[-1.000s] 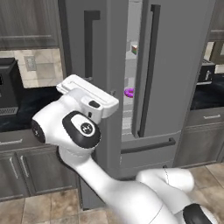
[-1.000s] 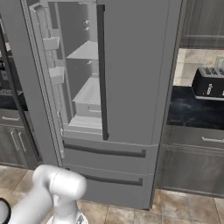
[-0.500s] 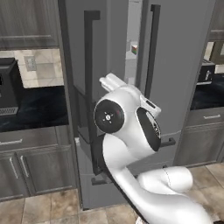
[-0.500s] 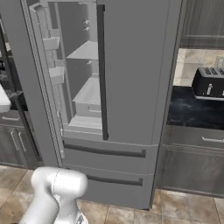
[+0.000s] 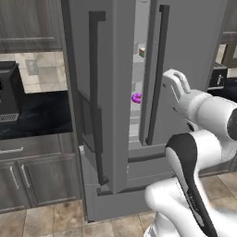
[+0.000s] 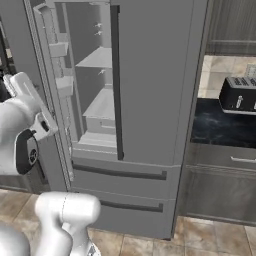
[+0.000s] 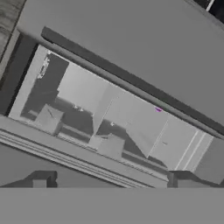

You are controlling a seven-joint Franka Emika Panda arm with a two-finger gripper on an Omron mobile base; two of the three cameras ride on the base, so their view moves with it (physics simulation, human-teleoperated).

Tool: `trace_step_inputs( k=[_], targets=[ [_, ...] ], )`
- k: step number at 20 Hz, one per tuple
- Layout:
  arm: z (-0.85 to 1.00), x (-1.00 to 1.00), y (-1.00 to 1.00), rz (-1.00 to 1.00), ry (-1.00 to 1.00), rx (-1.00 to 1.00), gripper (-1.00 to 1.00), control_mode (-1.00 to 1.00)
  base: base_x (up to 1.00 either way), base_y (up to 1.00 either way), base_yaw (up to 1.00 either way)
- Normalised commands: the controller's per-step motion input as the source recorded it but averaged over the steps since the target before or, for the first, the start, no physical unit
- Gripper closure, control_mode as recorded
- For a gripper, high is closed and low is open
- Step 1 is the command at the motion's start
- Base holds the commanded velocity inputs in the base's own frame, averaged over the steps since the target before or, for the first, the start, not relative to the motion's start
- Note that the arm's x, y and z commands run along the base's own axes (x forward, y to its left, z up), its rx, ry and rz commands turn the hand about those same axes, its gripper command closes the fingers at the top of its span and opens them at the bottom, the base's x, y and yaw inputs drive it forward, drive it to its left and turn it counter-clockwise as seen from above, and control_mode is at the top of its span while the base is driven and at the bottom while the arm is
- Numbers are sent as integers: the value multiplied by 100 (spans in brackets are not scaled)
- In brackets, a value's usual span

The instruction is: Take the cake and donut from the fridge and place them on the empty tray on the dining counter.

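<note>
While the pincer (image 7: 109, 186) stood wide and empty, its two dark tips rose at the bottom of the hand view, aimed into the open fridge (image 6: 150, 75). In the hand view a speck of purple, the donut (image 7: 159, 109), lay at about 2 o'clock from the pincer, well apart, on a shelf. In the left base view the donut (image 5: 136, 97) sat at 9 o'clock from the hand, inside the door gap; the cake (image 5: 142, 52) sat higher, near 11 o'clock. Judged: reach goes leftward into the gap.

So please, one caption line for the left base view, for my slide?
Robot arm raised beside the fridge, one door open, with the donut and cake visible on shelves inside.
</note>
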Motion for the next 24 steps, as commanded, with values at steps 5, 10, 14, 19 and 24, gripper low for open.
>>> trace_step_inputs(
  k=[5, 10, 14, 19, 24],
  targets=[
    [-79, 34, -18, 62, -2, 67, -100, -100, 0, 0, 0],
    [-75, 38, -13, 58, 19, 67, -100, -100, 0, 0, 0],
    [-46, 80, -39, 51, 6, 41, -100, -100, 0, 0, 0],
    [-14, 91, -18, 30, 0, 8, -100, -100, 0, 0, 0],
    [2, 58, 2, 21, 0, 0, -100, -100, 0, 0, 0]
  ],
)
